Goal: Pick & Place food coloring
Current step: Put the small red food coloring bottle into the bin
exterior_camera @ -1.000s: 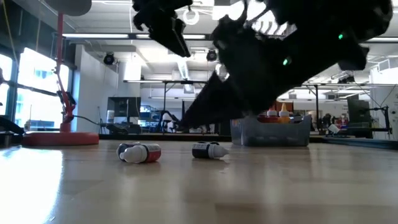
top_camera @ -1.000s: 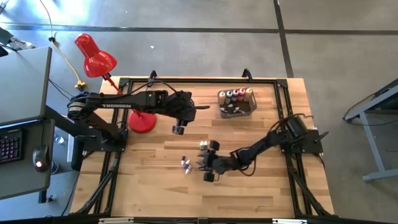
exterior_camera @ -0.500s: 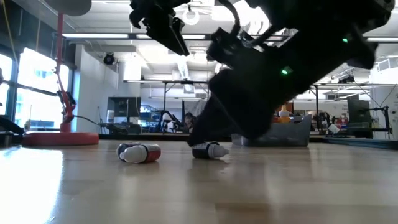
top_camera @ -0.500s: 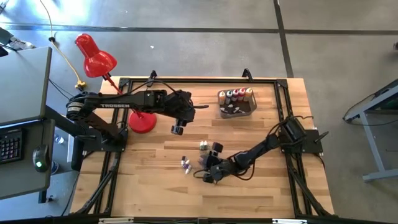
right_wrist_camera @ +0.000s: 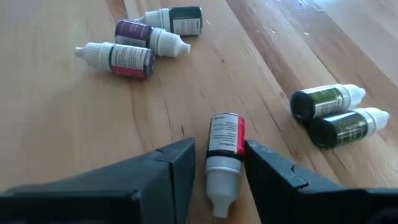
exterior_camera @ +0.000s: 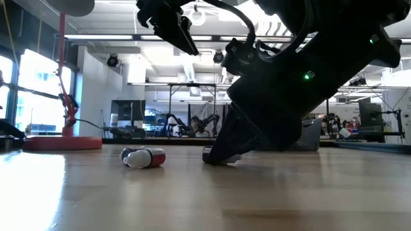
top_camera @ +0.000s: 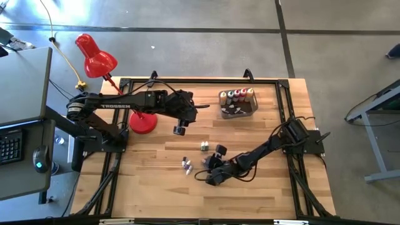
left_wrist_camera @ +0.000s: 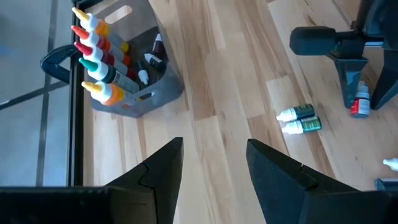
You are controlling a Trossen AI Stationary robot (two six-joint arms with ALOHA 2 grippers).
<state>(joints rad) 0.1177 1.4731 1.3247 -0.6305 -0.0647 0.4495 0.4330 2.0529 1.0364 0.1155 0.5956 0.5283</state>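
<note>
right gripper [right_wrist_camera: 216, 163] low on table, fingers spread either side of red bottle [right_wrist_camera: 224, 149] lying flat, not pinched | left gripper [left_wrist_camera: 211, 163] spread, empty, aloft near tub [left_wrist_camera: 146, 81] of bottles

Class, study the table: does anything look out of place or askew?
Yes. Six tiny bottles lie on their sides, loose on the table, while the larger ones stand upright in the grey tub. One red-labelled bottle lies between the right gripper's fingers.
</note>
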